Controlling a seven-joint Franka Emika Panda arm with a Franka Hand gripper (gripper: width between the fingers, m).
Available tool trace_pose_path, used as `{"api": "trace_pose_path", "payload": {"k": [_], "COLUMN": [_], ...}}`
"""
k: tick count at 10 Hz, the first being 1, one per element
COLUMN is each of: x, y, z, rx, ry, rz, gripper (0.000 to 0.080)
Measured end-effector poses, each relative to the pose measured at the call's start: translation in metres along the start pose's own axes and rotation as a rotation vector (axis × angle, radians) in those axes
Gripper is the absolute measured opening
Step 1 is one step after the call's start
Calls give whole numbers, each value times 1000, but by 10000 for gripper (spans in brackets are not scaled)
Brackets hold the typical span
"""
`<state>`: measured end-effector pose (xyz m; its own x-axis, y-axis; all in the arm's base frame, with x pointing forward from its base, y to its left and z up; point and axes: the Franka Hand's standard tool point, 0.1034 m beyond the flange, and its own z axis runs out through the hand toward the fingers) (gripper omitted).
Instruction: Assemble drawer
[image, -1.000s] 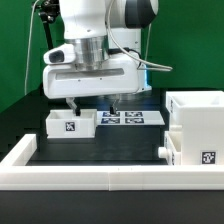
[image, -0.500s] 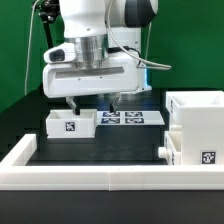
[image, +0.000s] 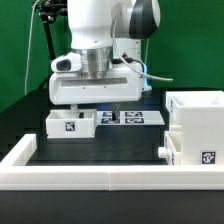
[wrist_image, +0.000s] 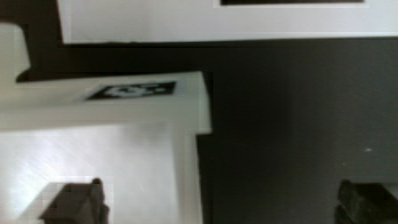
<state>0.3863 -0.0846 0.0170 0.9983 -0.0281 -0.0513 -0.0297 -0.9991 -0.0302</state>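
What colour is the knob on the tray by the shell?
White, clearest in the exterior view: knob on the tray.

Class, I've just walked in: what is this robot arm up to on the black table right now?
The gripper hovers with open jaws, holding nothing, above a loose drawer tray lying beside the marker board. The drawer shell stands apart at the exterior view's right, a second tray with a white knob against it. No part is grasped yet.

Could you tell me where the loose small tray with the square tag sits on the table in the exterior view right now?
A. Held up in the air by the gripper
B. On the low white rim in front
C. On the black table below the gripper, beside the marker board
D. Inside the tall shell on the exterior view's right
C: the small tray rests on the black table beside the marker board, below the gripper, whose fingers hold nothing.
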Motion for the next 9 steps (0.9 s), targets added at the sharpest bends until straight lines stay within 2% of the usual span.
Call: {"api": "trace_pose_path", "payload": {"k": [3, 6, 7, 8, 9], "x": [-12, -12, -12, -12, -12], "y": [1, 3, 3, 3, 3], "z": [11, 13, 13, 13, 13], "rx": [-10, -17, -17, -17, -17], "ry": [10, 25, 25, 25, 25], "rz": [-51, -85, -84, -85, -85], "gripper": [649, 649, 562, 562, 414]}}
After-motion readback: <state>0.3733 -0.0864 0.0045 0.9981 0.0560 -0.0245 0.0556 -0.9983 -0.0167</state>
